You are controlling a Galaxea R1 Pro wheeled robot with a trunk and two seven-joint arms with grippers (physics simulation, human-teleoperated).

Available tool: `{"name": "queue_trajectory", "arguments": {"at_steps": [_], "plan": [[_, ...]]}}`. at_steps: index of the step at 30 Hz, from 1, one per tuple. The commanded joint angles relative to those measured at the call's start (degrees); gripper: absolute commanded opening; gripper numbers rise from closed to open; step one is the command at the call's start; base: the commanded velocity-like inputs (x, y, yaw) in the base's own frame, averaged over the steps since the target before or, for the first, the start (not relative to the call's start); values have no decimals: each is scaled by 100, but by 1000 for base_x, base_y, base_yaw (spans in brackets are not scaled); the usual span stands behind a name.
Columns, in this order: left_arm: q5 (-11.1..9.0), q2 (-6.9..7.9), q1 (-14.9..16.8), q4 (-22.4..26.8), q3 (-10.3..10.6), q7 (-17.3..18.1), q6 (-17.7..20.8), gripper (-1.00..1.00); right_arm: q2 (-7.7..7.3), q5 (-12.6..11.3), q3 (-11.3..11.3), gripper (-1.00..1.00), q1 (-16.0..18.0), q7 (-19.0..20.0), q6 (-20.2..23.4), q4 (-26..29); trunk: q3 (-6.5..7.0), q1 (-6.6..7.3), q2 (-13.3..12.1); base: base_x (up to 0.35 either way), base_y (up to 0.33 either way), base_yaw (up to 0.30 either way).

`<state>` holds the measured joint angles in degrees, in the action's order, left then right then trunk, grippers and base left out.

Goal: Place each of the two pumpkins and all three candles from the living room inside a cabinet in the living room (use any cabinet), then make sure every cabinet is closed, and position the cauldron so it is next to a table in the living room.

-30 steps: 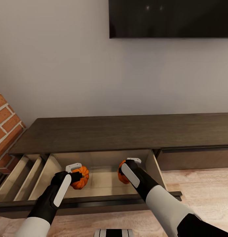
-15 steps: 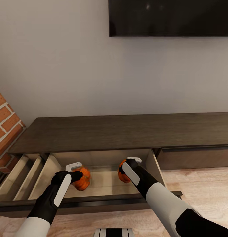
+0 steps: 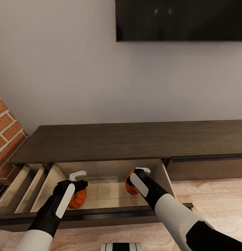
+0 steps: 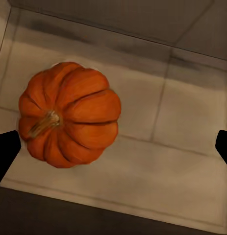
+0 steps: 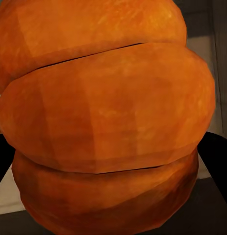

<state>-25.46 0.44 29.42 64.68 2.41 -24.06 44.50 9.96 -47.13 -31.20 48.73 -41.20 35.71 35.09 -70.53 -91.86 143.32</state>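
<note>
The cabinet [image 3: 135, 139] is a long dark-brown unit with a drawer [image 3: 107, 190] pulled out, showing its beige inside. One pumpkin [image 3: 78, 198] [image 4: 69, 113] lies on the drawer floor, slightly tipped with its stem up. My left gripper [image 3: 79, 178] hangs open just above it, its fingertips [image 4: 5, 152] well apart and clear of the pumpkin. My right gripper [image 3: 135, 177] is shut on the other pumpkin [image 3: 130, 186] [image 5: 108, 117], held over the right half of the same drawer. Candles and cauldron are out of view.
A dark TV [image 3: 180, 19] hangs on the white wall above the cabinet. A brick column [image 3: 6, 136] stands at the left. More open drawer compartments [image 3: 27, 184] lie left of the drawer; a shut drawer front [image 3: 204, 167] and wood floor [image 3: 211, 198] are at the right.
My left gripper has opened and its pumpkin has dropped onto the drawer floor, rolling slightly left. The right gripper still holds its pumpkin in about the same spot.
</note>
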Motion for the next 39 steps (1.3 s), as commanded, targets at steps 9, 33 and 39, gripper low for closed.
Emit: {"name": "queue_trajectory", "arguments": {"at_steps": [9, 33, 39], "plan": [[-98, 25, 2, 15, -170, -33, 23, 100, -11, 41, -26, -100, 5, 205, -2, -115, 40, 6, -1, 0, 0, 0], [-108, 20, 2, 3, -232, -11, 176, 100, -11, 349, -35, 100, 207, 1070, -505, -1074, 205, 84, -127, 0, 0, 0], [-115, -5, 2, -45, -235, -9, 296, 100, -11, 246, -19, 100, 207, 1054, -275, -1071, 313, 216, -367, 0, 0, 0]]}}
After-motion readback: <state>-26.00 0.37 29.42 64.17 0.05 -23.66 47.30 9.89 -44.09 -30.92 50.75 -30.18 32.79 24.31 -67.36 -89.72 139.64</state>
